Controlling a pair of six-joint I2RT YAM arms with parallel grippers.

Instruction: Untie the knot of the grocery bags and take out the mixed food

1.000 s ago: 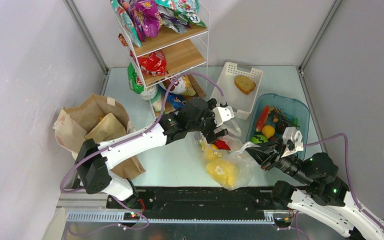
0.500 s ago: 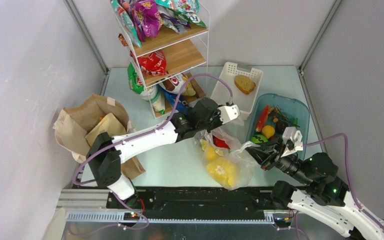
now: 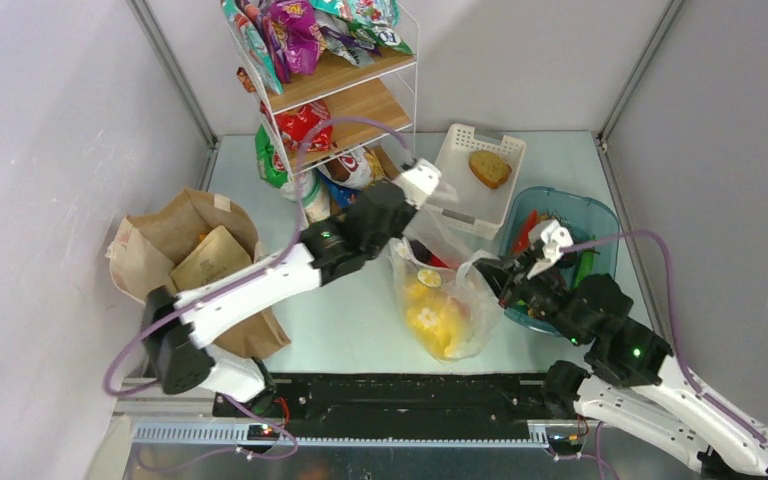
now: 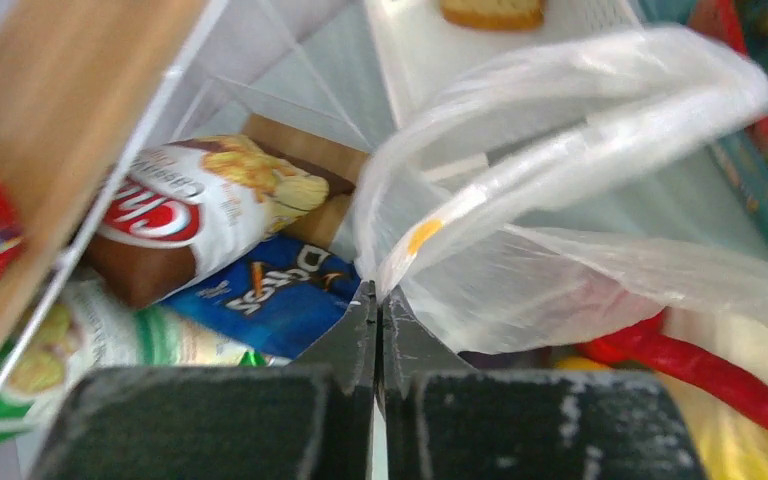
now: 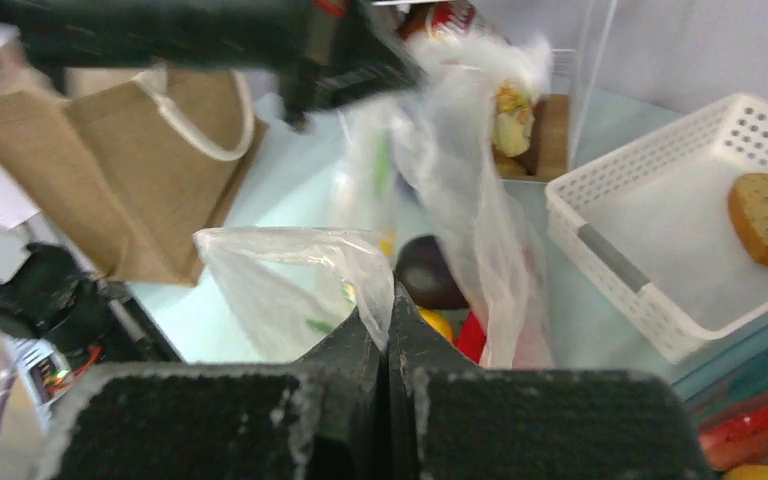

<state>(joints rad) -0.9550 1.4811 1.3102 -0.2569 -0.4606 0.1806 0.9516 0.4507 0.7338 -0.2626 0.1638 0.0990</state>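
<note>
The clear plastic grocery bag [image 3: 447, 305] stands on the table between my two arms, with yellow fruit inside. My left gripper [image 4: 377, 300] is shut on one twisted loop handle [image 4: 560, 130], at the bag's back side [image 3: 420, 212]. My right gripper [image 5: 388, 305] is shut on the other handle's film [image 5: 290, 270], at the bag's right [image 3: 488, 270]. Through the mouth I see a dark eggplant [image 5: 430, 270], a yellow fruit [image 5: 438, 322], a red tomato [image 5: 472, 335] and a long red chili [image 4: 720, 370]. The brown paper bag [image 3: 195, 260] stands at the left.
A wire shelf rack [image 3: 330, 90] with snack packets stands behind the bag, with a blue packet [image 4: 270, 285] on its bottom level. The white slatted basket [image 3: 460, 190] holds a bread slice [image 3: 489, 168]. The blue-tinted tub [image 3: 600, 215] with produce is at the right.
My left gripper has shut on the bag's handle and drawn back toward the shelf. My right gripper has shifted toward the back with its handle. The bag now stands taller and narrower.
</note>
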